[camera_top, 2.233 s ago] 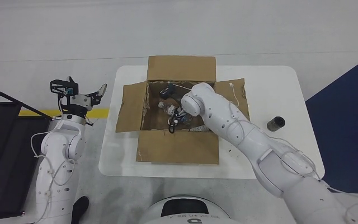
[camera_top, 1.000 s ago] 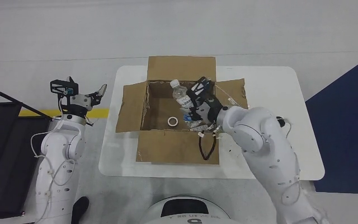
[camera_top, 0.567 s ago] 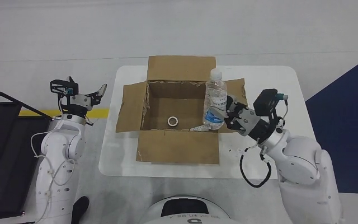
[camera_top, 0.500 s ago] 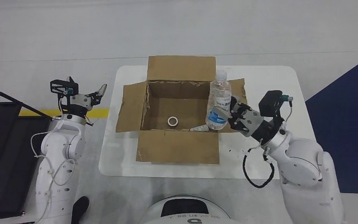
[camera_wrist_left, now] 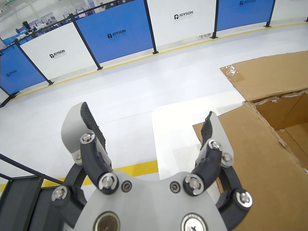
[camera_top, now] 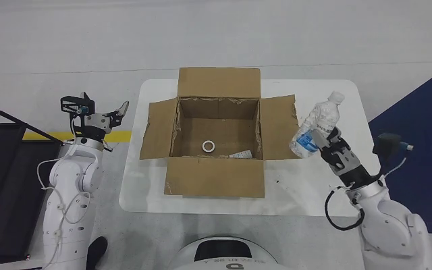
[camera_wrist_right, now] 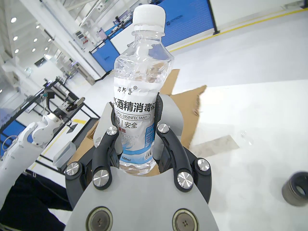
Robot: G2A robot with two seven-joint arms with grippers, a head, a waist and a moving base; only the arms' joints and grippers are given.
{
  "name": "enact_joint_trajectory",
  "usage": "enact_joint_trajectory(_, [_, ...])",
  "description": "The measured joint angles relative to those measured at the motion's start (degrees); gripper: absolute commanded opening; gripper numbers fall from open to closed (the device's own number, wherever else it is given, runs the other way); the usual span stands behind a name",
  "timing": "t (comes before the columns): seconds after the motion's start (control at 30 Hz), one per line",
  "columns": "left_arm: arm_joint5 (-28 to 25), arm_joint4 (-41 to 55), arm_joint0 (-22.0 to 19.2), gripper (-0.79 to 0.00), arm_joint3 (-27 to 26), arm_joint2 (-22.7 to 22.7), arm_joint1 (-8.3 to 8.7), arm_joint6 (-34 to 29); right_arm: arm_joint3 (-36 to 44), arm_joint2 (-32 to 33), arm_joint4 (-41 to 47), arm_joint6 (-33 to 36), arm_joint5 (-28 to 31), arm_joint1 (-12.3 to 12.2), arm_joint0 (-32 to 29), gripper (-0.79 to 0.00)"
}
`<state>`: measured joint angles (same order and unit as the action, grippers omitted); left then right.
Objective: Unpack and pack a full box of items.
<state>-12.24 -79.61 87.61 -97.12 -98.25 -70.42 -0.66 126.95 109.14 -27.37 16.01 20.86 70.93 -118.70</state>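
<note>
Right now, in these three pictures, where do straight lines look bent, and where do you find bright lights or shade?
Left wrist view: the fence panels bow in a wide-lens curve. Right wrist view: ceiling lights show as bright spots, and cardboard shows through the clear bottle held in the right end effector. Top view: the box is darker inside than on its flaps.

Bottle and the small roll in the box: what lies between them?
In the top view, bare box floor, then the right wall and the open right flap of the box lie between the small roll and the bottle.
</note>
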Motion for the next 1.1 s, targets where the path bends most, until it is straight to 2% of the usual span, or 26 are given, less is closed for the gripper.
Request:
enact_joint_trajectory(0.17, [0.0, 0.0, 0.0, 0.0, 0.0, 0.0, 0.0, 0.0, -1.6, 3.2, 7.4, 2.9, -3.9, 0.2, -4.6, -0.785])
enact_joint_trajectory(0.33, [0.0, 0.0, 0.0, 0.0, 0.0, 0.0, 0.0, 0.0, -2.6, 4.4, 9.8, 10.5, -11.6, -0.2, -3.7, -0.785])
enact_joint_trajectory(0.43, [0.0, 0.0, 0.0, 0.0, 0.0, 0.0, 0.0, 0.0, -3.8, 4.0, 9.2, 15.5, -16.6, -0.6, -1.1, -0.785])
enact_joint_trajectory(0.6, [0.0, 0.0, 0.0, 0.0, 0.0, 0.0, 0.0, 0.0, -8.1, 1.6, 5.1, 22.8, -28.3, -1.4, 7.1, -0.785])
enact_joint_trajectory(0.97, [0.0, 0.0, 0.0, 0.0, 0.0, 0.0, 0.0, 0.0, -19.0, -2.5, -2.7, 35.9, -39.6, -3.2, 22.4, -0.785])
enact_joint_trajectory(1.0, [0.0, 0.0, 0.0, 0.0, 0.0, 0.0, 0.0, 0.0, -20.1, -2.7, -3.2, 36.9, -40.1, -3.3, 23.4, -0.76])
enact_joint_trajectory(1.07, [0.0, 0.0, 0.0, 0.0, 0.0, 0.0, 0.0, 0.0, -22.4, -3.6, -5.1, 39.8, -41.5, -3.7, 25.9, -0.64])
enact_joint_trajectory(1.1, [0.0, 0.0, 0.0, 0.0, 0.0, 0.0, 0.0, 0.0, -23.3, -4.1, -6.1, 41.1, -42.2, -3.9, 27.0, -0.625])
